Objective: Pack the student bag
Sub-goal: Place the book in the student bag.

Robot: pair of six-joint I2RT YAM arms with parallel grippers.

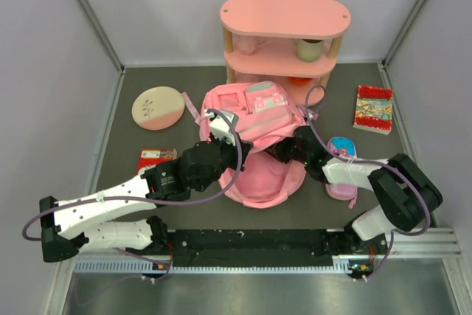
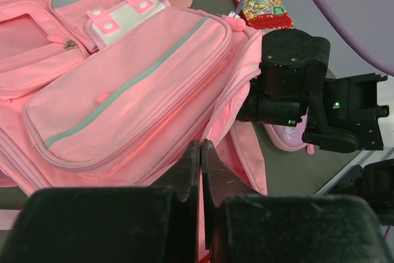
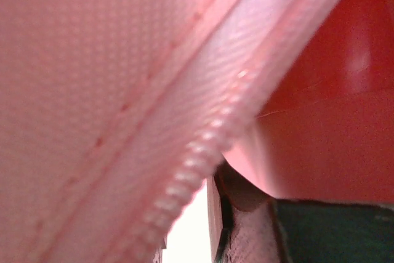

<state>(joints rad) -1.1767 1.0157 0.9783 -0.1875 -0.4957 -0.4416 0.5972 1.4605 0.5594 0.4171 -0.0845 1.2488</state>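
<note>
**Packing the student bag [image 1: 254,112]**

Lies front pockets up mid-bench [image 1: 295,208], just before the pink shelf [image 1: 284,20]. Reached into under its lifted flap by the right hand [image 2: 252,109]. Met at the near edge by the left hand [image 2: 201,150], clenched tight, with fabric between the fingers impossible to tell. Flanked on the right by a pencil case [image 1: 341,147] and a book [image 1: 374,109].

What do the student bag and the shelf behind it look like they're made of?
The student bag: soft woven fabric, matte, judging by visible weave, stitched seams and zip teeth. The shelf: rigid painted wood or board, probably; smooth pink tiers on pale posts.
</note>
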